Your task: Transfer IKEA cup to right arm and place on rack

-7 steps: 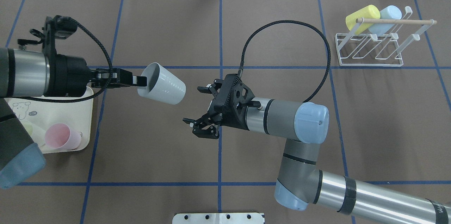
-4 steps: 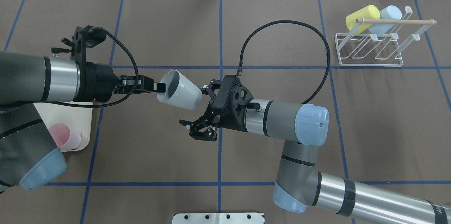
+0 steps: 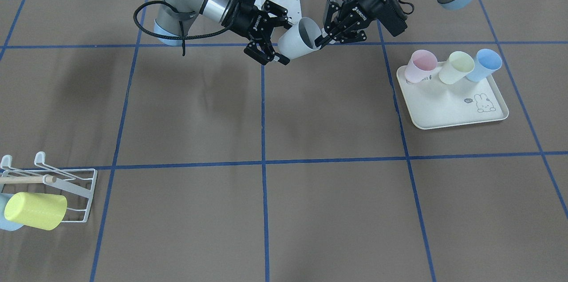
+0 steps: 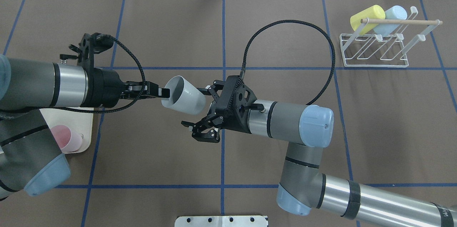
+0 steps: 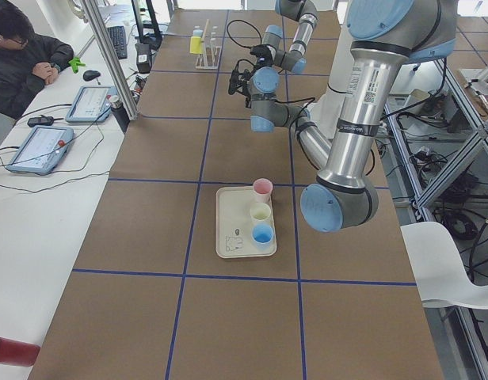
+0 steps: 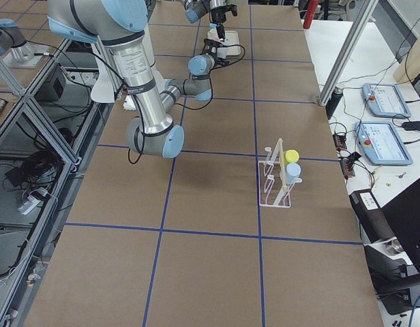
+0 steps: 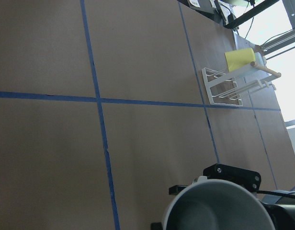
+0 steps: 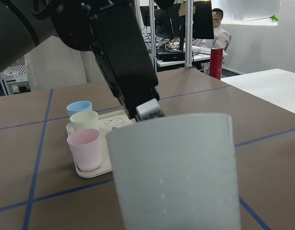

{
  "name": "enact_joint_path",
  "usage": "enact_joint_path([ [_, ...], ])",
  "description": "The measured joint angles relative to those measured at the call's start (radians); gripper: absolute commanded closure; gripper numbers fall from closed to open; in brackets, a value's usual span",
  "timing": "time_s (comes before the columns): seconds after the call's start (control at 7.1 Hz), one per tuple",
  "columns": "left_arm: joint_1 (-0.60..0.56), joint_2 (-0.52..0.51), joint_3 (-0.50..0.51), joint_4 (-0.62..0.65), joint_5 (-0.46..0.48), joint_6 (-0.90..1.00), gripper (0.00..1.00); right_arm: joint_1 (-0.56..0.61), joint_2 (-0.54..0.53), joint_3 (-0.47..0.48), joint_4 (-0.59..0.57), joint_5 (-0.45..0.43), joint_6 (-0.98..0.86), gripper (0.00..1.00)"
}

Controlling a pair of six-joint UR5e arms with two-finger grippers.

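Note:
The pale grey IKEA cup [image 4: 185, 95] hangs tilted above the table's middle, its mouth toward the left arm. My left gripper [image 4: 163, 92] is shut on its rim, one finger inside the mouth. The right arm's gripper [image 4: 200, 110] is open, with the cup's base [image 3: 290, 45] just inside the spread fingers; I cannot tell if they touch it. In the right wrist view the cup [image 8: 178, 172] fills the foreground. The white wire rack [image 4: 375, 63] stands at the far right, apart from both grippers.
A yellow cup [image 4: 366, 17] and a light-blue cup [image 4: 394, 13] lie on the rack under its wooden rod. The cream rabbit tray [image 3: 443, 115] holds pink, yellow and blue cups. The right arm's cable loop [image 4: 285, 23] arches over the table. A person [image 5: 22, 59] sits at a side desk.
The left arm has carried the cup to the right, bringing its base between the right gripper's open fingers. The right gripper edged slightly toward it.

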Motion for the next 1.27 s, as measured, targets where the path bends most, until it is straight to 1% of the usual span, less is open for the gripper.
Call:
enact_joint_path([
  [0.14,0.002,0.001,0.0,0.0,0.0,0.0,1.0,0.0,0.0,0.001,0.0,0.0,0.0,0.28],
  [0.42,0.004,0.002,0.0,0.0,0.0,0.0,1.0,0.0,0.0,0.002,0.0,0.001,0.0,0.58],
  [0.56,0.004,0.004,0.0,0.0,0.0,0.001,0.68,0.0,-0.002,0.003,0.001,0.002,0.0,0.72],
  [0.7,0.004,0.004,0.0,0.0,-0.002,0.003,0.01,0.0,-0.004,0.004,0.005,0.002,0.0,0.75],
  [0.84,0.004,0.005,-0.001,0.0,-0.002,0.006,0.0,0.001,-0.008,0.004,0.011,0.002,0.0,0.78],
  [1.13,0.0,0.009,-0.007,-0.001,-0.002,0.01,0.0,0.001,-0.013,0.004,0.017,0.002,0.001,0.97],
  [1.27,-0.009,0.016,-0.01,0.0,-0.001,0.011,0.0,0.002,-0.017,0.004,0.017,0.001,0.001,1.0],
])
